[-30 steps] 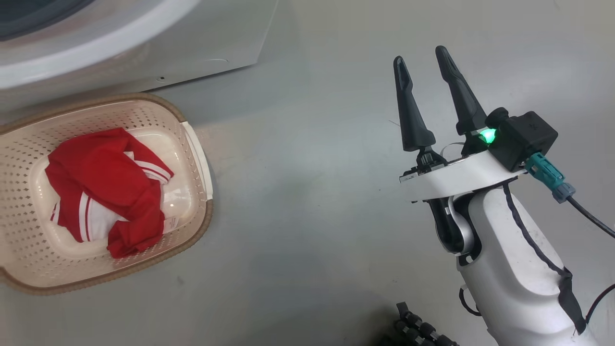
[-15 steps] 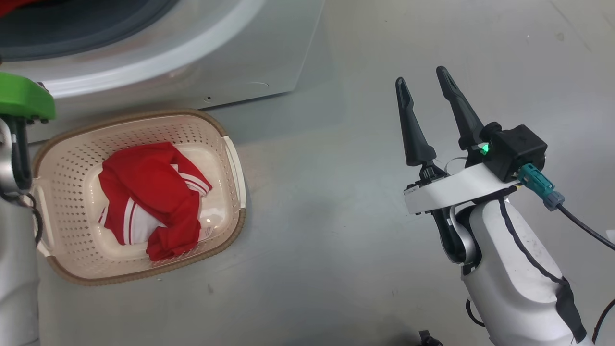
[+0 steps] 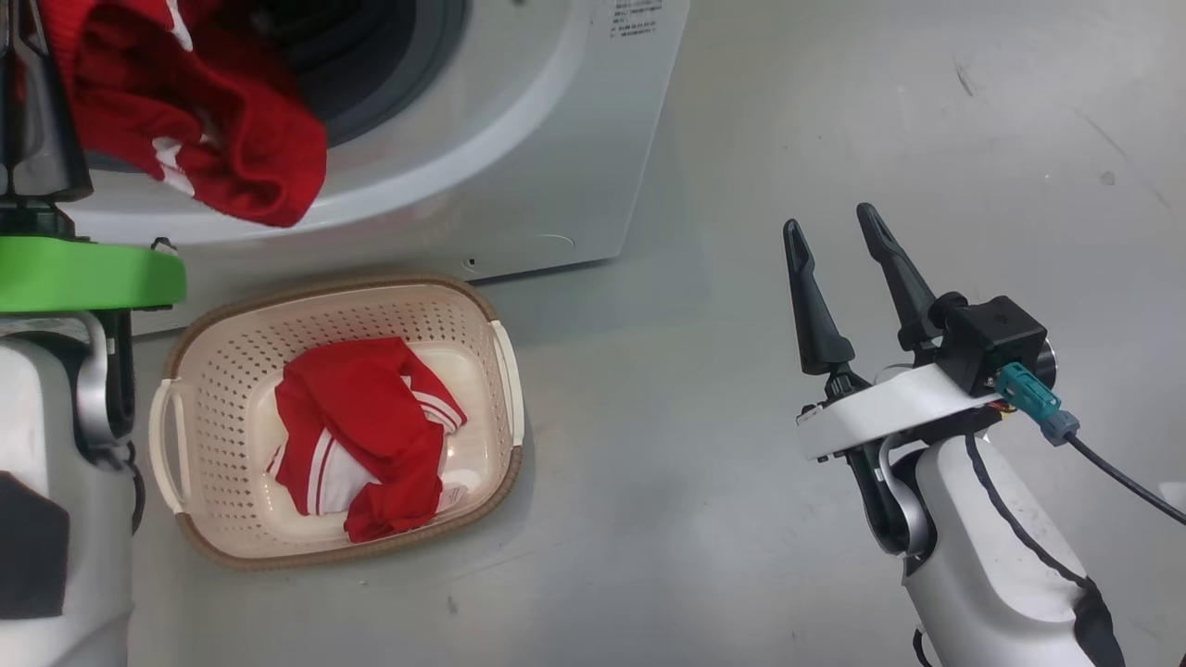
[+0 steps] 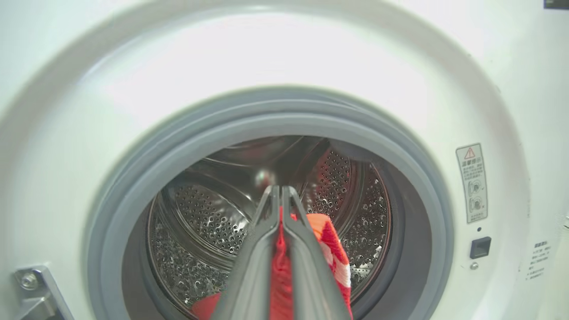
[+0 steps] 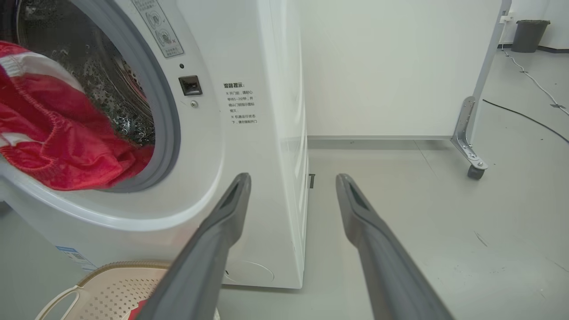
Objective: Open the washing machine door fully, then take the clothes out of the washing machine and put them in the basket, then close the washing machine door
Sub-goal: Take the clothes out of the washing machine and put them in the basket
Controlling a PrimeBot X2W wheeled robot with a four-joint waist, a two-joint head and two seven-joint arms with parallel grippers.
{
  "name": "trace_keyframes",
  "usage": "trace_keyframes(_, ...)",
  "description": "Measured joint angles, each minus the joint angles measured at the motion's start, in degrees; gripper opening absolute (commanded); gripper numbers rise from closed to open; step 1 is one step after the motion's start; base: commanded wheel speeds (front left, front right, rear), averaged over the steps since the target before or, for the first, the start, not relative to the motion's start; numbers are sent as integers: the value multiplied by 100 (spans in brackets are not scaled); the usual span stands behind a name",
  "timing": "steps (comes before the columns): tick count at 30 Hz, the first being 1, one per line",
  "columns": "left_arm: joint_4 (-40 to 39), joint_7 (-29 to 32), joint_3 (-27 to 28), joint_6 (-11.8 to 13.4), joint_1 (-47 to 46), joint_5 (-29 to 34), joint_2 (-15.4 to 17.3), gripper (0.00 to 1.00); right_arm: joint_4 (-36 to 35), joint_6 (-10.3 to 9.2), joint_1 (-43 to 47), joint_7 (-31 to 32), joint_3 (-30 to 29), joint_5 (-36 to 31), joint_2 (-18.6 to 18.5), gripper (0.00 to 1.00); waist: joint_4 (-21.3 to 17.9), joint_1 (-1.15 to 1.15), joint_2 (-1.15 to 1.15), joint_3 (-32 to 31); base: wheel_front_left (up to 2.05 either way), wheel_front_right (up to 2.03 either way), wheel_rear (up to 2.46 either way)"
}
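1. Far left, and here's the action: the left gripper [image 4: 280, 192], two long dark fingers on a white arm with a green collar, is clamped tight, with fabric pinched right between the fingers in the left wrist view
2. What it grips is a bright red soft garment with white stripes [image 3: 208, 130], and it hangs at the mouth of the big white front-loading washing machine [image 3: 519, 139], sagging across the lower part of the round opening with its bottom fold in front of the white face
3. Behind the cloth sits the grey rubber ring [image 4: 266, 118], and deeper in, the shiny perforated steel drum [image 4: 200, 222] catches the light
4. Down below, just beside the foot of the machine, stands the small cream perforated plastic basket [image 3: 366, 281] with its brown woven-look rim, and a second red striped garment [image 3: 371, 417] lies crumpled inside it, white trim showing
5. Moving right, a stretch of pale grey floor [image 3: 667, 482] lies between the basket and the other arm
6. Over on the right, the right gripper [image 3: 827, 220] has its fingers spread wide and holds nothing; it hangs above bare floor, well apart from the basket, and in the right wrist view the fingers point towards the machine's right front corner
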Motion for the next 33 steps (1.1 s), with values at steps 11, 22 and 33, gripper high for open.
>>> trace_keyframes(11,-916,-202,25,116,302,89,-94,0,71,20,358,0,-76,4,3,100,157,0,0,-657,0,0,0)
trace_keyframes(22,-1062,-65,-90,221,1314,-68,-442,0,49,52,459,0,-80,5,0,100,213,0,0,-835,0,0,0)
trace_keyframes(33,-664,278,-417,216,2060,-350,-639,0,-108,53,482,0,-12,14,2,100,121,0,0,-646,0,0,0)
